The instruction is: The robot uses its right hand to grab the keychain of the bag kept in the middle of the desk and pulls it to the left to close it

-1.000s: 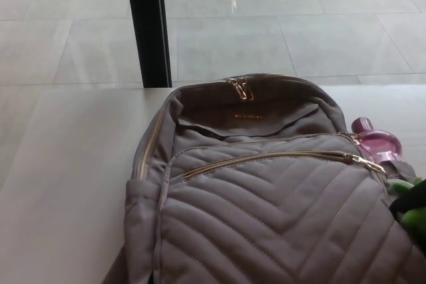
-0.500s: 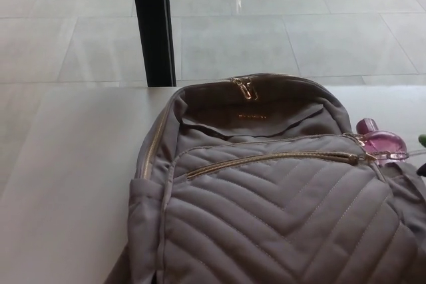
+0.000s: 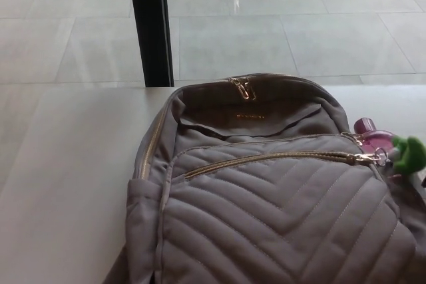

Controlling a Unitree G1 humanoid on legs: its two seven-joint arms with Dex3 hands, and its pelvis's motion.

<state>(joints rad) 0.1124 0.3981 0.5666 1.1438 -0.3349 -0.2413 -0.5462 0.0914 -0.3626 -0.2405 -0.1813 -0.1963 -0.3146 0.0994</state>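
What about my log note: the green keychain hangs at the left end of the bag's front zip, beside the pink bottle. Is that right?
Not quite. The head view shows the green keychain at the right end of the front zip of the bag, not the left end. It does hang beside the pink bottle.

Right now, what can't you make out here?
All head view:
- Bag: its lower part is cut off by the bottom edge.
- Green keychain: blurred, near the right edge, so its shape is unclear.
- Pink bottle: mostly hidden behind bag and keychain.
- Gold logo: too small to read.
- Robot's hands: neither shows.
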